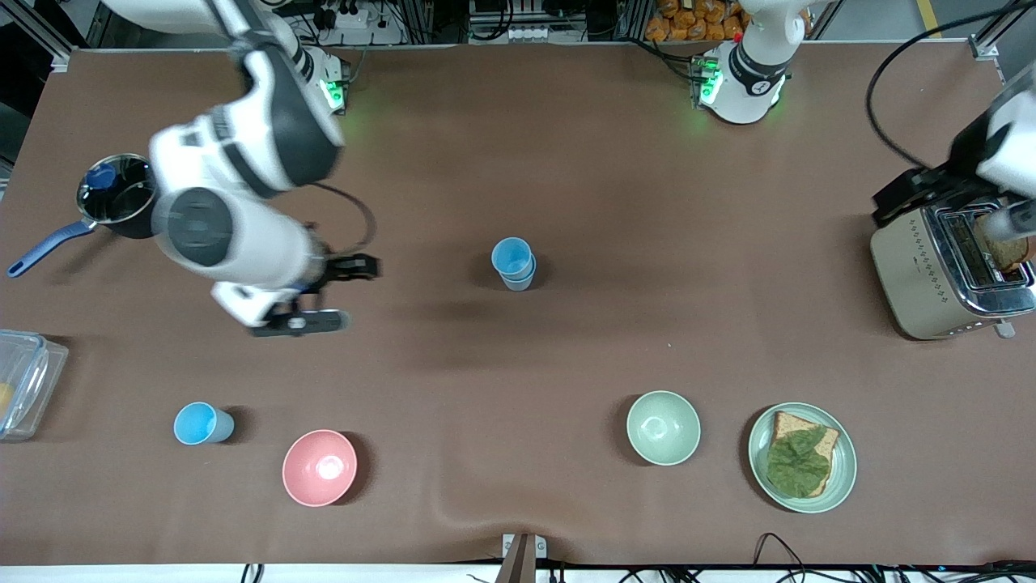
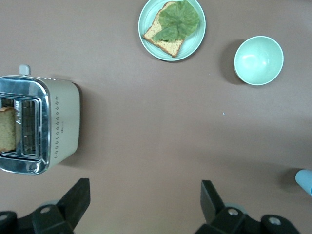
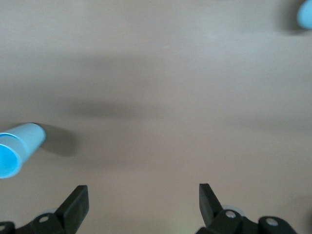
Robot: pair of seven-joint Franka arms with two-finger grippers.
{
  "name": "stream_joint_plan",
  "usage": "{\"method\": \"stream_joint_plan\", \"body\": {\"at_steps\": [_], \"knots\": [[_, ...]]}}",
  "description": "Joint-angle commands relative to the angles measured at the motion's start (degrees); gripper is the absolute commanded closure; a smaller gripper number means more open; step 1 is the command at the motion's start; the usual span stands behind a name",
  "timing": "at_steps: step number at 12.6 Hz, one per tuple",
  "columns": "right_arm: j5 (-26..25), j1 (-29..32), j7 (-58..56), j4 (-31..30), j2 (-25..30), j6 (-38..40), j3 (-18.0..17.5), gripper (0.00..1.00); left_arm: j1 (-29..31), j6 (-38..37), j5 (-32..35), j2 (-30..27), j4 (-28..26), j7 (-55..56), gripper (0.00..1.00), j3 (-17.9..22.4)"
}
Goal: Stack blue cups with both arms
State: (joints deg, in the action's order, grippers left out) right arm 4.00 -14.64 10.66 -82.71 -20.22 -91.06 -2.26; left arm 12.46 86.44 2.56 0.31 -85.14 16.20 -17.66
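Note:
Two blue cups (image 1: 512,263) stand stacked near the table's middle. They also show at the edge of the right wrist view (image 3: 17,146) and of the left wrist view (image 2: 305,181). A single blue cup (image 1: 202,423) stands nearer the front camera, toward the right arm's end, beside the pink bowl; it also shows in the right wrist view (image 3: 306,14). My right gripper (image 1: 324,293) is open and empty over bare table between the pot and the stack; it also shows in its own wrist view (image 3: 144,195). My left gripper (image 1: 906,193) is open and empty beside the toaster; it also shows in its own wrist view (image 2: 145,195).
A toaster (image 1: 943,267) with toast stands at the left arm's end. A pale green bowl (image 1: 663,427), a plate with bread and lettuce (image 1: 801,457) and a pink bowl (image 1: 319,467) lie near the front. A pot (image 1: 121,194) and a clear container (image 1: 24,380) sit at the right arm's end.

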Motion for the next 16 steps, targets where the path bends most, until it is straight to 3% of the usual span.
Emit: {"method": "stream_joint_plan", "body": {"at_steps": [1,3,5,9,16], "knots": [[-1.01,9.68,-11.59,-6.32,7.73,-0.79,-1.17,0.0,-7.16,-1.18,-1.42,-1.81,-0.91,-2.75,0.0,8.92],[-3.89,14.18,-20.12,-6.5,11.24,-0.17,-0.38,0.0,-10.78,-0.66,-2.55,-1.19,-1.0,-3.81,0.0,12.64],[-5.49,13.76,-21.03,-6.5,13.97,1.67,4.43,0.0,-11.75,0.05,-3.26,-0.75,-1.0,-5.2,0.0,13.7],[-7.07,12.09,-20.59,-6.33,18.55,5.8,8.93,0.0,-12.9,0.31,-3.79,-0.49,-1.96,-6.27,0.0,15.55],[-5.16,12.26,-16.31,-6.5,23.3,8.53,7.8,0.0,-11.85,-0.65,-5.2,-0.22,-1.96,-6.45,0.0,15.55]]}}
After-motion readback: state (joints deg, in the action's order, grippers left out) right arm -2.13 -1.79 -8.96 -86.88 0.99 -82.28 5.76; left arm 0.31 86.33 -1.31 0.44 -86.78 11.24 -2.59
